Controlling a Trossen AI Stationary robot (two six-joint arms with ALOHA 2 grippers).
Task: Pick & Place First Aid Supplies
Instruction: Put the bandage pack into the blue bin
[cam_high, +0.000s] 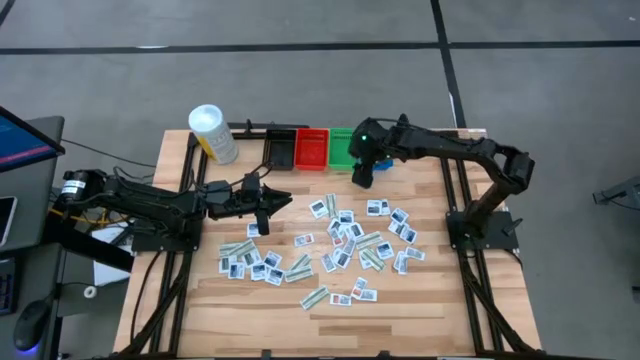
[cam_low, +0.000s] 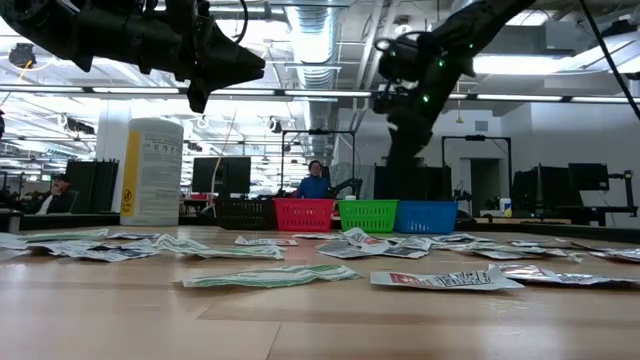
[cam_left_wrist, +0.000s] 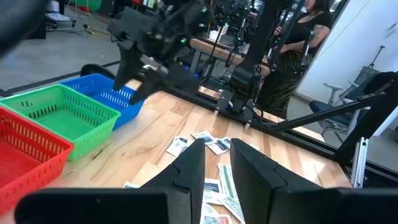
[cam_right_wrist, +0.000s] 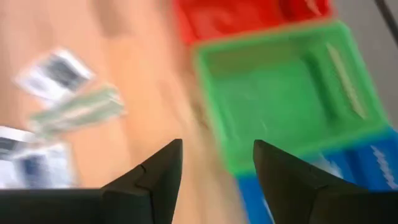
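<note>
The first aid supplies (cam_high: 335, 245) are many small flat white and pale-green packets scattered flat on the wooden table; the low view shows them too (cam_low: 270, 275). My left gripper (cam_high: 283, 205) hovers level above their left side, open by a narrow gap (cam_left_wrist: 216, 165) with nothing between its fingers. My right gripper (cam_high: 362, 178) hangs slanting down at the far side, open and empty (cam_right_wrist: 217, 168), over the table just before the green bin (cam_right_wrist: 280, 87). Nothing seems to lie in that bin (cam_right_wrist: 345, 78).
Black (cam_high: 280, 148), red (cam_high: 311, 148), green (cam_high: 341, 148) and blue (cam_low: 425, 215) bins stand in a row at the far edge. A white-capped yellow bottle (cam_high: 212, 133) stands at the far left. A person (cam_low: 315, 182) is in the room beyond.
</note>
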